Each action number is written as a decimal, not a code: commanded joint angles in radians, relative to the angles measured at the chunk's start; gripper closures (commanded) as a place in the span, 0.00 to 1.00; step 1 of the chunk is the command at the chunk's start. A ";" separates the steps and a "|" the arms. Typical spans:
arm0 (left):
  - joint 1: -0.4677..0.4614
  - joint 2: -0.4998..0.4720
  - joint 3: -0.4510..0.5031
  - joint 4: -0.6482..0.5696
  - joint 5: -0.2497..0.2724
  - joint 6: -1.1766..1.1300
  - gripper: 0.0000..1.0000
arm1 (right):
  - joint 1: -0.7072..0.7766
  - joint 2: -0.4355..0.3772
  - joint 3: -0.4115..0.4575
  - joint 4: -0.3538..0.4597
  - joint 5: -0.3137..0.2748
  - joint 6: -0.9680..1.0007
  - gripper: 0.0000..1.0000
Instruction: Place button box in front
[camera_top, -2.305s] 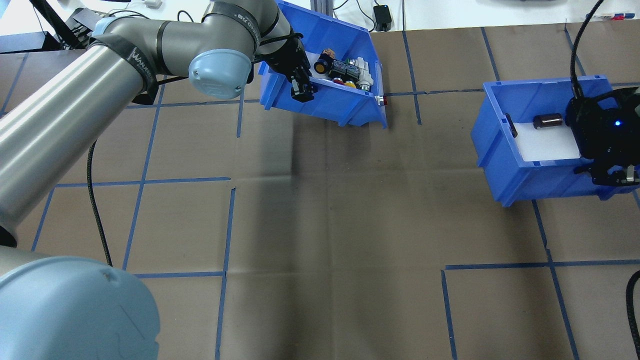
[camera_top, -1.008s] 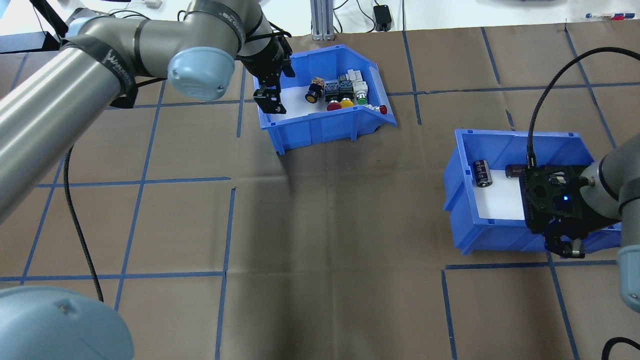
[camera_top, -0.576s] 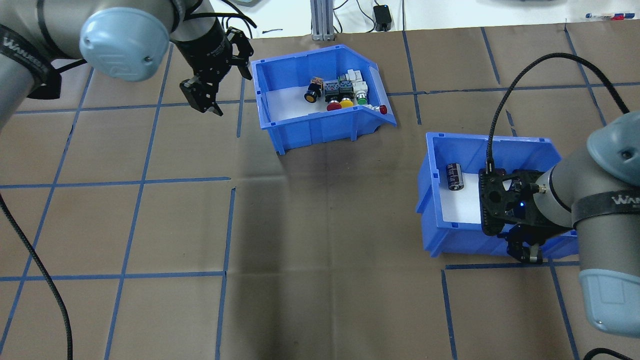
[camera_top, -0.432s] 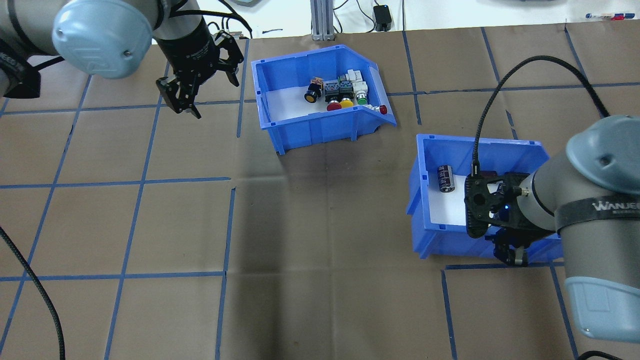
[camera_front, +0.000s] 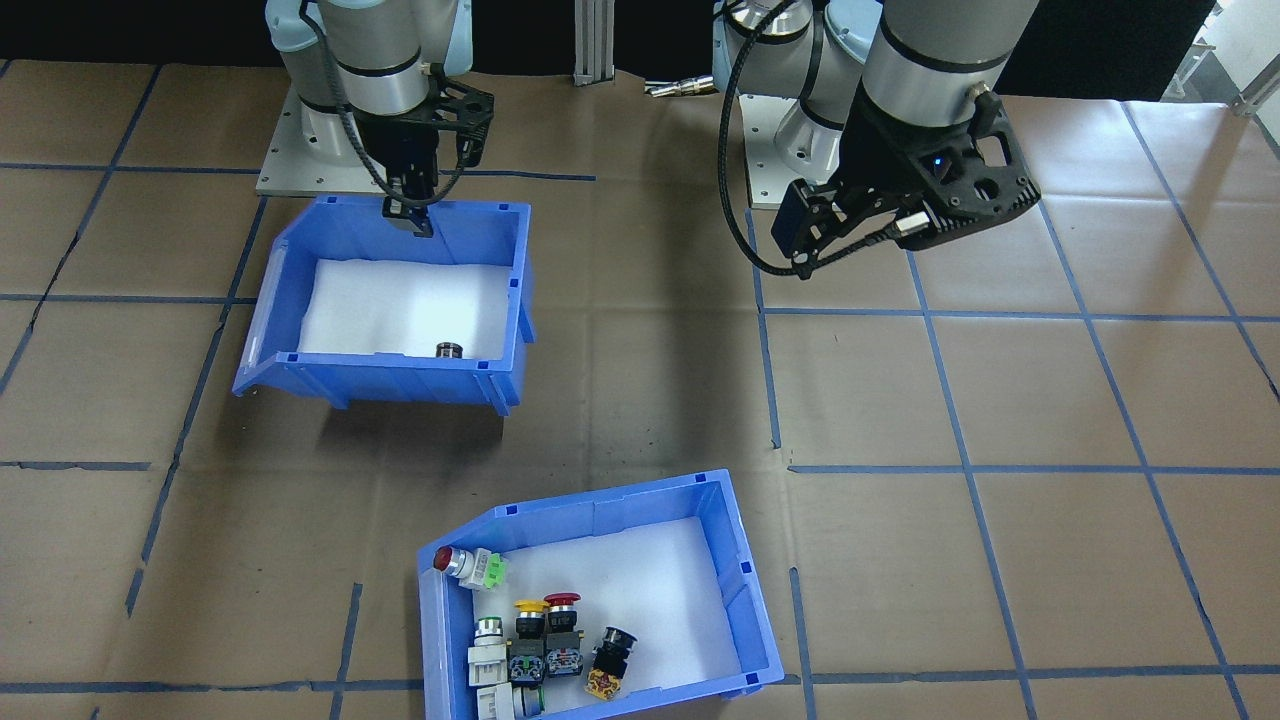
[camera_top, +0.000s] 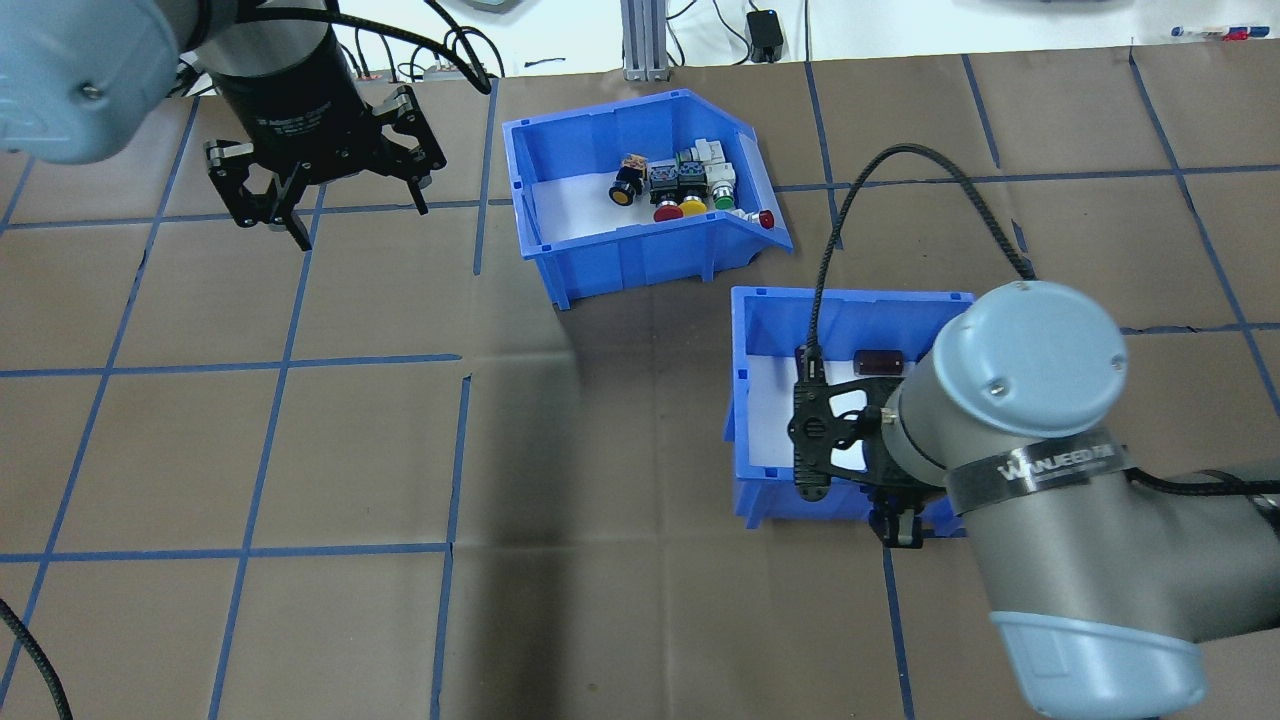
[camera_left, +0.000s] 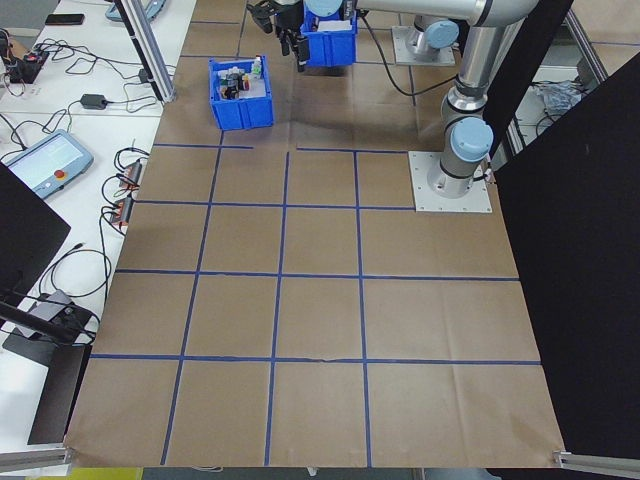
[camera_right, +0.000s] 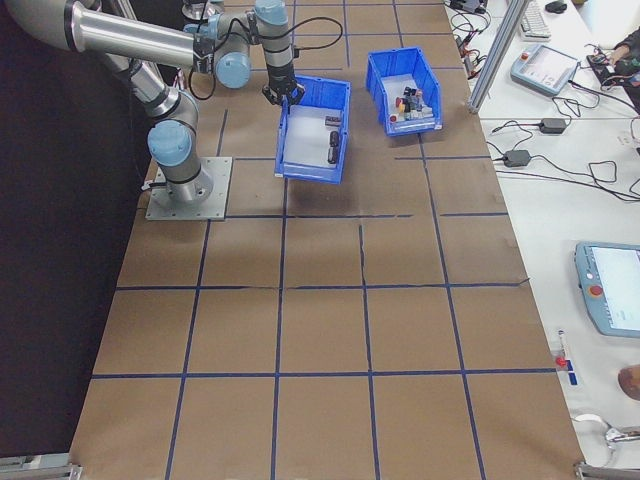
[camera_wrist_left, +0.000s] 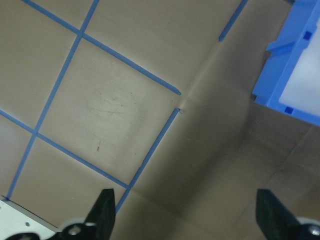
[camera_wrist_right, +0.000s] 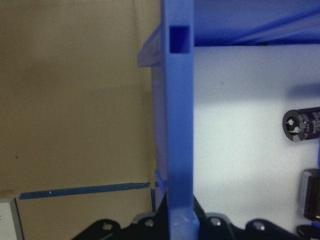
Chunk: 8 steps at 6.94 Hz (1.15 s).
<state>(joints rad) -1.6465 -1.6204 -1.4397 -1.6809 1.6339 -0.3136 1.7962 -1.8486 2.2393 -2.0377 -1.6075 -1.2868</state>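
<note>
The button box (camera_top: 640, 262) is a blue bin with a white liner that rests on the table at the far middle. Its red, yellow and black push-buttons (camera_front: 545, 640) lie bunched in one corner. My left gripper (camera_top: 270, 222) hangs open and empty over bare paper, well to the left of it. In the left wrist view its fingertips (camera_wrist_left: 105, 212) stand far apart. My right gripper (camera_top: 900, 527) is shut on the near wall of the other blue bin (camera_top: 752, 400), which holds dark capacitors (camera_wrist_right: 300, 125). That bin sits just right of and nearer than the button box.
Brown paper with a blue tape grid (camera_top: 450, 450) covers the table. Cables, a power brick (camera_top: 765, 35) and a metal post (camera_top: 640, 40) line the far edge. The arm base plates (camera_front: 300, 150) sit at the robot's side.
The left gripper set the tilted button box down, let go and drew away to the left, open. The right arm carried the capacitor bin leftward, close to the button box.
</note>
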 joint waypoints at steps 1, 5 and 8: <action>-0.001 0.115 -0.110 -0.003 -0.008 0.240 0.00 | 0.199 0.130 -0.001 -0.184 -0.035 0.114 0.97; 0.010 0.218 -0.246 0.030 -0.031 0.450 0.00 | 0.313 0.224 -0.010 -0.298 -0.069 0.286 0.97; 0.062 0.227 -0.249 0.029 -0.068 0.461 0.00 | 0.357 0.284 -0.013 -0.363 -0.069 0.317 0.95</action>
<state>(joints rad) -1.5965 -1.3976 -1.6877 -1.6529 1.5847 0.1402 2.1405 -1.5834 2.2279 -2.3826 -1.6766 -0.9772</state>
